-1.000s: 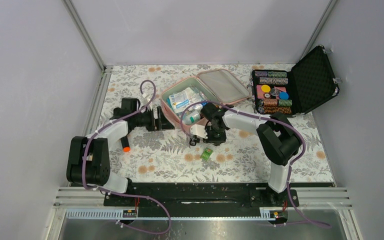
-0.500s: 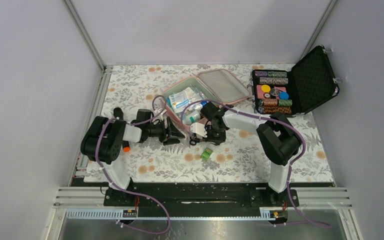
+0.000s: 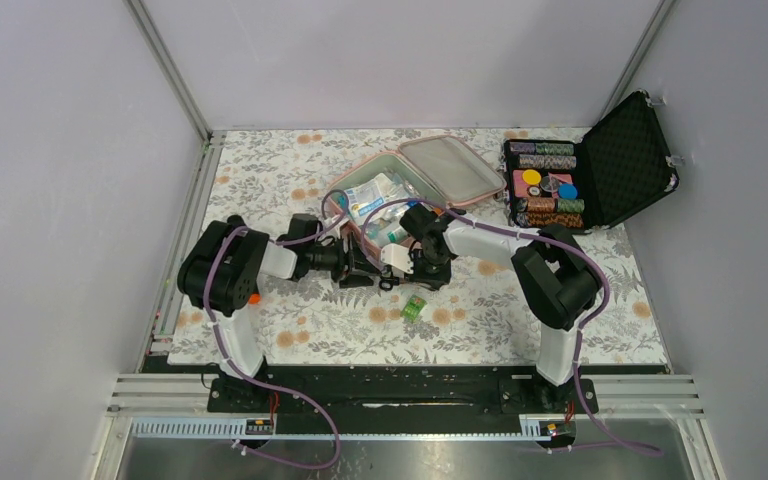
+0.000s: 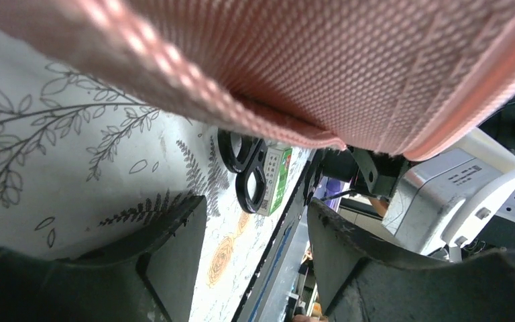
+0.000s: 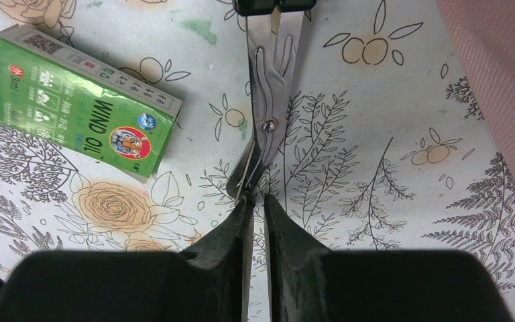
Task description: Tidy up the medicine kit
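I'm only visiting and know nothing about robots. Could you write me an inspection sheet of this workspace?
Surface: floral tablecloth, lying flat.
Job's things: pink medicine kit open, lid laid back, packets and bottles inside; scissors and green box outside it.
Clutter: open black case holding coloured chips; small orange item by the left arm, too small to identify.
Grippers: right gripper shut on the scissors' blades; left gripper open, low beside the kit's wall.
Cables: purple cables run along both arms.
Surroundings: grey walls, metal frame.
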`<state>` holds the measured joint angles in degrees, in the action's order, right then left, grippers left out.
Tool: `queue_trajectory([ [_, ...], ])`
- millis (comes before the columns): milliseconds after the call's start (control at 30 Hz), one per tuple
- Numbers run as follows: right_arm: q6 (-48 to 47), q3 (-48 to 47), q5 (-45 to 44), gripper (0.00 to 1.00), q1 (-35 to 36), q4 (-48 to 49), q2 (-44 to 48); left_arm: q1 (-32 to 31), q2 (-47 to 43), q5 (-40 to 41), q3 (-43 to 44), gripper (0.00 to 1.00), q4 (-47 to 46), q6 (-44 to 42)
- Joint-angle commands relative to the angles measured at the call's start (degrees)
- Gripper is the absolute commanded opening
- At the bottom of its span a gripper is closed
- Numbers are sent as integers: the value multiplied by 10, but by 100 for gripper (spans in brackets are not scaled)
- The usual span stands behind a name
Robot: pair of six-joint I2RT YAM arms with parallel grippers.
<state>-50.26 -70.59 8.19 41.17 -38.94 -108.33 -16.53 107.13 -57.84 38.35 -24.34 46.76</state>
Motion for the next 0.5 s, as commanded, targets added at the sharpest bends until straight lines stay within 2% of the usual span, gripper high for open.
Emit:
queue_trajectory([
  [0, 7, -4, -17, 17, 4, 10, -24, 7, -1, 26, -5, 57, 71, -17],
  [133, 9, -3, -17, 17, 5, 10, -24, 62, -72, 30, -58, 61, 48, -28],
  [300, 15, -10, -23, 17, 4, 9, -30, 62, -202, 57, -141, 72, -69, -17],
  [367, 16, -13, -24, 17, 5, 7, -33, 50, -202, 67, -151, 73, -84, -14],
  [467, 16, -16, -25, 17, 4, 5, -36, 37, -157, 86, -163, 66, -143, 20],
])
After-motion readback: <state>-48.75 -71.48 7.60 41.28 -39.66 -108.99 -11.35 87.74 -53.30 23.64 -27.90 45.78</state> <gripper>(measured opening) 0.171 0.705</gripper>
